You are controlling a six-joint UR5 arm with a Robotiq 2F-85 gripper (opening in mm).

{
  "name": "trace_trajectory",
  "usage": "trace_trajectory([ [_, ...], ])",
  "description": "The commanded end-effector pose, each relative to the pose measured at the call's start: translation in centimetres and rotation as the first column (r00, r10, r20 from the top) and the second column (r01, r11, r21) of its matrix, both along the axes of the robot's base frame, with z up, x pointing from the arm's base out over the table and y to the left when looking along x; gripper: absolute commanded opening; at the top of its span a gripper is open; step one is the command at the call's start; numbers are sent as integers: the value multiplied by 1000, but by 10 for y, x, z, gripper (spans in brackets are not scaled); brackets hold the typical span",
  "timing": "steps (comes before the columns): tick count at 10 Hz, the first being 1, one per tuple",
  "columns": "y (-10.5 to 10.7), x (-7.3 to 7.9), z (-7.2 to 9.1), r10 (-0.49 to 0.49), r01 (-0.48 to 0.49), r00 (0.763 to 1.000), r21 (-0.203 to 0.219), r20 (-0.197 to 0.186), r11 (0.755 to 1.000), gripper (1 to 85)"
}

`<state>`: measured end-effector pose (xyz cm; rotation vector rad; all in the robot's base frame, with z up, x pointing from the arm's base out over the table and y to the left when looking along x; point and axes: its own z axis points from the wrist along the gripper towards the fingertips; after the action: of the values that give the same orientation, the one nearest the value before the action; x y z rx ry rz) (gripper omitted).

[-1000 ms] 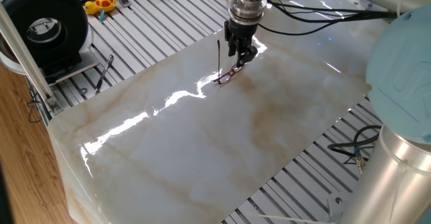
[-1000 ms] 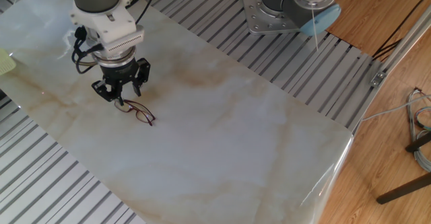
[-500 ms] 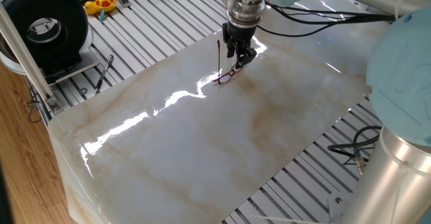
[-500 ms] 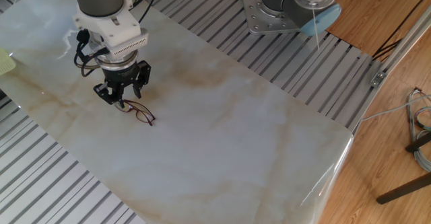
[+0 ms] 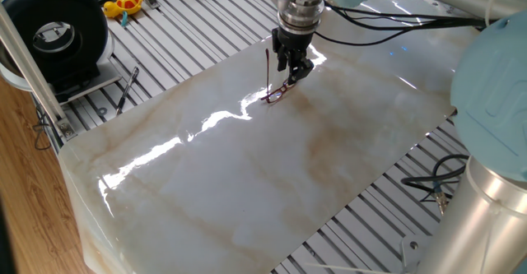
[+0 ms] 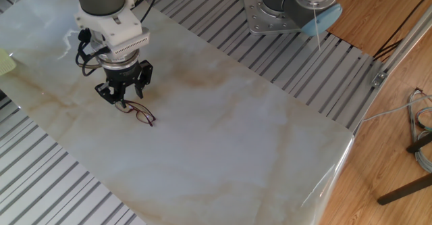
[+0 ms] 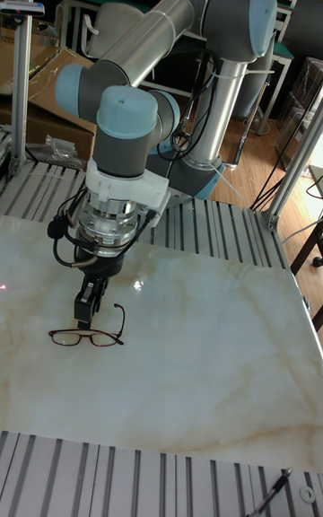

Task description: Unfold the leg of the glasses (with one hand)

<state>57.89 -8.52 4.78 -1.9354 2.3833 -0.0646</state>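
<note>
The glasses lie on the marble slab, thin with dark reddish rims. One slender leg stands up from one end of the frame. At the frame's other end is my gripper, pointing straight down. Its dark fingers are about half open, with a gap between them, and seem to rest at the rim of the glasses there. The contact itself is too small to see sharply.
A dark pen-like tool lies on the slatted table left of the slab, near a round black device. A yellow toy sits at the back. The arm's base stands on the slats beyond the slab's far edge.
The gripper has shifted very slightly beside the glasses. The glasses and the raised leg stay about where they were.
</note>
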Motion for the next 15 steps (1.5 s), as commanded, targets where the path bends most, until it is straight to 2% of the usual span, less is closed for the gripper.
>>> trace_trajectory([
  [1, 3, 2, 2, -8, 8, 1000, 16, 8, 1000, 463],
  [8, 11, 9, -13, 15, -15, 1000, 12, 22, 1000, 463],
  [9, 11, 9, -14, 15, -15, 1000, 12, 21, 1000, 463],
  [11, 7, 2, -1, 9, -9, 1000, 13, 5, 1000, 463],
  [13, 11, 0, -2, 17, -17, 1000, 28, -2, 999, 463],
  [15, 16, 3, -3, 24, -24, 1000, 44, 11, 999, 463],
])
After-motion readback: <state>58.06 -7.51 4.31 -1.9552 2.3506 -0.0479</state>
